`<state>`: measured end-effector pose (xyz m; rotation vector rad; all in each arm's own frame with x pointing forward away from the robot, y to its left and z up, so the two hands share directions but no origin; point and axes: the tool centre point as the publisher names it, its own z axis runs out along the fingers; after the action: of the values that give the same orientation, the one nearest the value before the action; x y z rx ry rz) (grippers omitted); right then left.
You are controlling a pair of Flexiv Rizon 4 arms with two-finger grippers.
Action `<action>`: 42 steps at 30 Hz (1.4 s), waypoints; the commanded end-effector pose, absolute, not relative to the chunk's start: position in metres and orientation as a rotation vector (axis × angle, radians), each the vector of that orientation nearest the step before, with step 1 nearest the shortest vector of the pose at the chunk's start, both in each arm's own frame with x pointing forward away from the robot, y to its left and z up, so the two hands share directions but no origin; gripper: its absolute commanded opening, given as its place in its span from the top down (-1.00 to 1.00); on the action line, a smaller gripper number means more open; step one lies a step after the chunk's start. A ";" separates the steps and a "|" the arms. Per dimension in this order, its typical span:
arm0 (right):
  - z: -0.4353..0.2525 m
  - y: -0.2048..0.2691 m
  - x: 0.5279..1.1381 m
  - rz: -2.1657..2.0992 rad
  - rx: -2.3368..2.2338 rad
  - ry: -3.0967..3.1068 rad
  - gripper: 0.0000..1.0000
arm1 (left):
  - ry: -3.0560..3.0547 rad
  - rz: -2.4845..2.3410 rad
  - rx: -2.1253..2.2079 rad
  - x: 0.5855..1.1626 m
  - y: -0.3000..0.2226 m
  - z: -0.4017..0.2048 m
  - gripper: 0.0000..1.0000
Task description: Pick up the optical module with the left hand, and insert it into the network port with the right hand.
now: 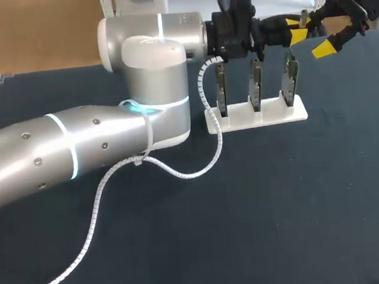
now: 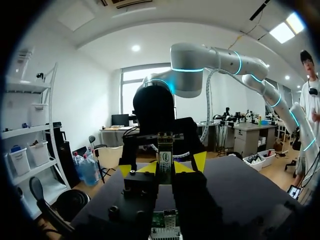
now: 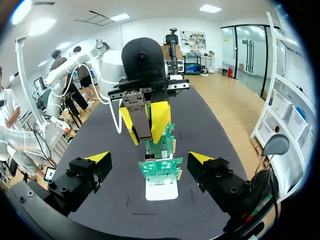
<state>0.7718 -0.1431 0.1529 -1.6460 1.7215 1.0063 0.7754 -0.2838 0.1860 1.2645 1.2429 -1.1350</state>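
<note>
The optical module (image 2: pixel 165 156) is a slim metal piece with a label, and my left gripper (image 2: pixel 164 167) is shut on it. In the head view my left gripper (image 1: pixel 294 30) hangs above the right-hand circuit board (image 1: pixel 290 77), one of three standing upright in a white stand (image 1: pixel 258 116). My right gripper (image 1: pixel 322 32) faces it from the far right, open wide and holding nothing. In the right wrist view the module (image 3: pixel 142 120) points toward my right gripper (image 3: pixel 148 161), whose fingers (image 3: pixel 95 164) stand well apart, short of it. The boards (image 3: pixel 161 167) are underneath.
My left arm's thick silver body (image 1: pixel 75 150) lies across the table's left half. A white coiled cable (image 1: pixel 179 173) loops from it over the dark mat (image 1: pixel 284 206) and past the stand's left end.
</note>
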 end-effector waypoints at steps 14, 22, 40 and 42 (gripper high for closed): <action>0.153 -0.143 0.770 1.002 -1.644 1.723 -1.00 | 1.301 -1.126 1.213 0.763 -0.272 0.181 1.00; 0.153 -0.143 0.770 1.002 -1.644 1.723 -1.00 | 1.320 -1.148 1.194 0.759 -0.268 0.183 1.00; 0.153 -0.143 0.770 1.002 -1.644 1.723 -1.00 | 1.345 -1.142 1.190 0.757 -0.266 0.180 1.00; 0.153 -0.143 0.770 1.002 -1.644 1.723 -1.00 | 1.345 -1.142 1.188 0.757 -0.266 0.180 1.00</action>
<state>0.7718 -0.1431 0.1529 -1.6461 1.7215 1.0063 0.7591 -0.2664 0.1809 1.1973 1.3468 -1.1472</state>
